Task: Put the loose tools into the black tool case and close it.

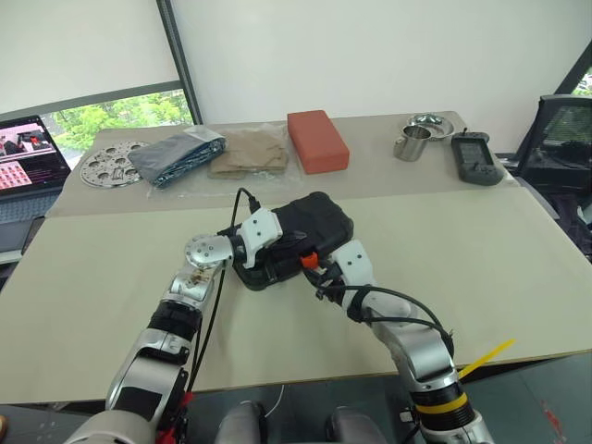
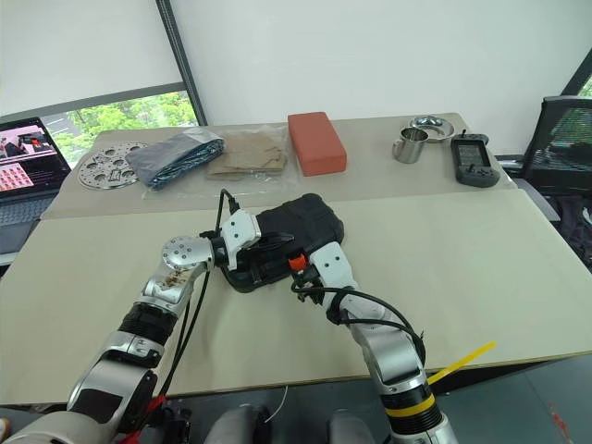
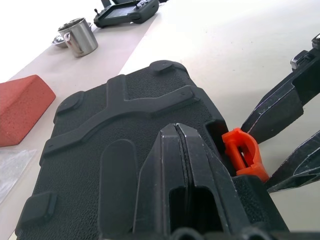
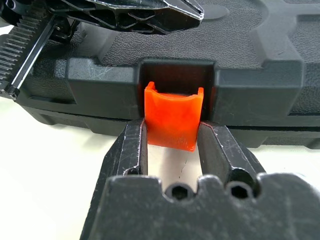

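Observation:
The black tool case [image 1: 319,217] lies in the middle of the table with its lid down. The loose tools are out of view. My left gripper [image 1: 294,242] is shut, and its closed fingertips [image 3: 176,127] rest on top of the lid near the front edge. The case's orange latch [image 4: 174,119] sticks out of its notch in the front wall. My right gripper [image 4: 172,131] is shut on it, one finger against each side. From the left wrist, the right gripper's fingers [image 3: 272,107] reach in to the latch [image 3: 241,152].
Along the far side of the table are a perforated metal disc [image 1: 109,165], a grey bag [image 1: 176,155], a tan bag [image 1: 250,153], a red-orange block [image 1: 317,140], a metal cup [image 1: 413,143] and a black handheld device [image 1: 475,157]. A laptop [image 1: 28,162] stands far left.

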Controlling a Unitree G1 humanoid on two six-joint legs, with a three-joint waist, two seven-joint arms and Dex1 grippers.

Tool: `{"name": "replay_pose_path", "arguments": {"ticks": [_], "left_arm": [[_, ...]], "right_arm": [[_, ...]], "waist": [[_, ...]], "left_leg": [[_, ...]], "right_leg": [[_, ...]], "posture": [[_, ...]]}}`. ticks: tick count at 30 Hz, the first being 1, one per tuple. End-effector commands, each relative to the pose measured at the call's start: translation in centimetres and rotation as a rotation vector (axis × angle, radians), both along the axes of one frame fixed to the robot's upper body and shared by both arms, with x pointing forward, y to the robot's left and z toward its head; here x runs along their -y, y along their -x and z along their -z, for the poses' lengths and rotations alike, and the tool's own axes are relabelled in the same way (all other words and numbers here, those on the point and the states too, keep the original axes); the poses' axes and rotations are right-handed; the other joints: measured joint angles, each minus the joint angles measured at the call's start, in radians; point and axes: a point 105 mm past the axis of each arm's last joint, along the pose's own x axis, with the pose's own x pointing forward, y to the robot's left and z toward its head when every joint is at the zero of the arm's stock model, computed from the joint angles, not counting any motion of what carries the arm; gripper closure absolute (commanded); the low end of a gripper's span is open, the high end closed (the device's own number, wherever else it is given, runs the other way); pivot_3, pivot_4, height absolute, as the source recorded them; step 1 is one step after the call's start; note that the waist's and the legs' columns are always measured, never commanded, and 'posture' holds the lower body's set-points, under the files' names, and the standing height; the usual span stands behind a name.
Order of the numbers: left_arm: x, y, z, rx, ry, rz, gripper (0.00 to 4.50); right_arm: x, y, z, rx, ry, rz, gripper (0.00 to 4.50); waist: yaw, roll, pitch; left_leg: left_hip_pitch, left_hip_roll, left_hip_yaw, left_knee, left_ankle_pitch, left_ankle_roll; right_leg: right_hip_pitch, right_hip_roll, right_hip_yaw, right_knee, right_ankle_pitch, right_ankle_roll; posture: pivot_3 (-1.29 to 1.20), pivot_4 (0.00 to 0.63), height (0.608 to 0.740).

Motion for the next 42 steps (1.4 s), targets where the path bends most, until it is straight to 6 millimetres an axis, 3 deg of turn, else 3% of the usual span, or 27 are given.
{"name": "replay_pose_path", "arguments": {"ticks": [1, 6, 17, 22, 27, 28, 42], "left_arm": [[0.1, 1.9, 5.8, -0.184, -0.099, 0.020, 4.50], [0.0, 1.8, 5.8, -0.185, -0.097, 0.014, 4.50], [-0.1, 1.9, 5.9, -0.188, -0.097, 0.013, 4.50], [0.1, 1.8, 6.0, -0.190, -0.095, 0.015, 4.50], [0.3, 1.9, 6.0, -0.193, -0.093, 0.019, 4.50], [0.3, 1.9, 6.0, -0.192, -0.093, 0.018, 4.50], [0.2, 1.9, 6.1, -0.195, -0.088, 0.011, 4.50]], "right_arm": [[-0.9, -0.3, -3.7, 0.125, -0.063, -0.046, 2.80], [-0.8, 0.2, -3.5, 0.107, -0.054, -0.057, 1.08], [1.2, 1.5, -3.1, 0.064, -0.023, -0.025, 1.08], [1.2, 1.8, -2.9, 0.058, -0.016, -0.035, 2.43], [0.6, 1.3, -2.7, 0.056, -0.003, -0.039, 4.27], [0.6, 1.2, -2.6, 0.053, 0.000, -0.038, 4.45], [0.4, 0.3, -1.8, 0.047, 0.034, -0.024, 4.45]], "waist": [[0.000, 0.000, 0.000], [0.000, 0.000, -0.002], [0.001, 0.000, -0.005], [0.000, 0.000, -0.005], [0.001, -0.001, -0.005], [0.002, -0.001, -0.005], [0.002, -0.001, -0.005]], "left_leg": [[0.000, 0.000, 0.000, 0.000, 0.000, 0.000], [0.000, 0.000, 0.000, 0.000, 0.000, 0.000], [0.000, 0.000, 0.000, 0.000, -0.001, 0.001], [0.000, 0.000, 0.000, 0.000, -0.001, 0.001], [0.000, 0.000, -0.001, 0.000, -0.001, 0.001], [0.000, 0.000, -0.001, 0.000, -0.001, 0.001], [0.000, 0.000, -0.001, -0.001, -0.001, 0.001]], "right_leg": [[0.000, 0.000, 0.000, 0.000, 0.000, 0.000], [0.000, 0.000, 0.000, 0.000, 0.000, 0.000], [0.000, 0.000, 0.000, -0.001, 0.000, 0.000], [0.000, 0.000, 0.000, -0.001, 0.000, 0.000], [0.000, 0.000, 0.000, -0.002, 0.000, 0.000], [0.001, 0.000, 0.000, -0.002, 0.000, 0.000], [0.001, 0.000, 0.000, -0.003, 0.000, 0.000]], "posture": [[0.00, 0.150, 0.736], [0.00, 0.150, 0.736], [0.00, 0.150, 0.736], [0.00, 0.150, 0.736], [0.00, 0.150, 0.736], [0.00, 0.150, 0.736], [0.00, 0.150, 0.736]]}}
